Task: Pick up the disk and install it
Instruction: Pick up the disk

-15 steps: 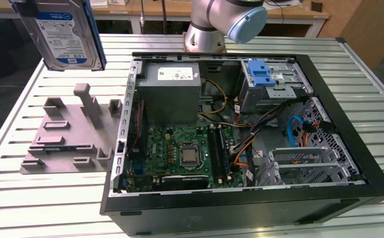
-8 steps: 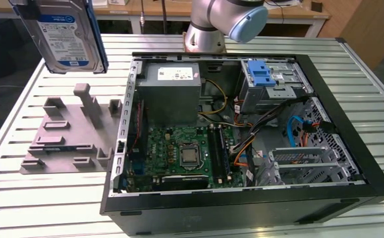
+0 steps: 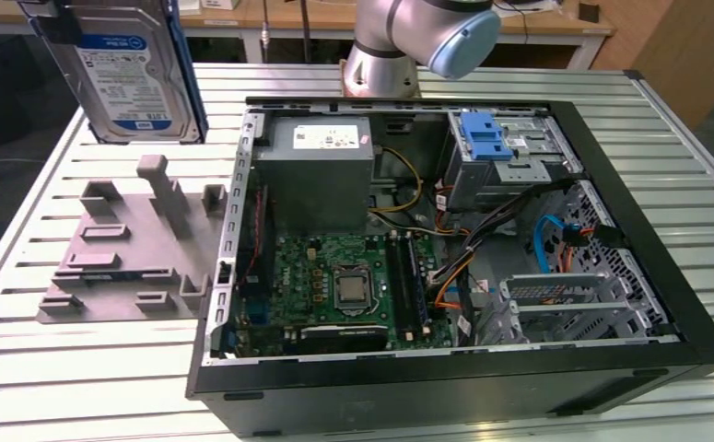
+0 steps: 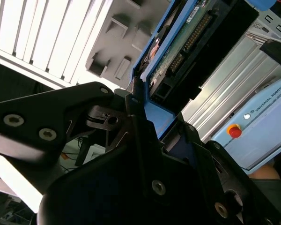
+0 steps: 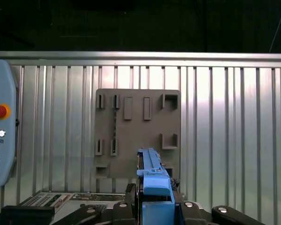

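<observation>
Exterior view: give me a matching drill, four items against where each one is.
Items:
1. disk
2. fixture
3. power supply
4. cage

Places:
A. flat on the table, outside the case, at the exterior view's left
B. inside the case, far corner at the exterior view's right, blue latch on top
C. in the air, gripped by the pincer
D. inside the case, just beyond the green board

Pairs: 1-C, 2-A, 3-D, 4-B
</observation>
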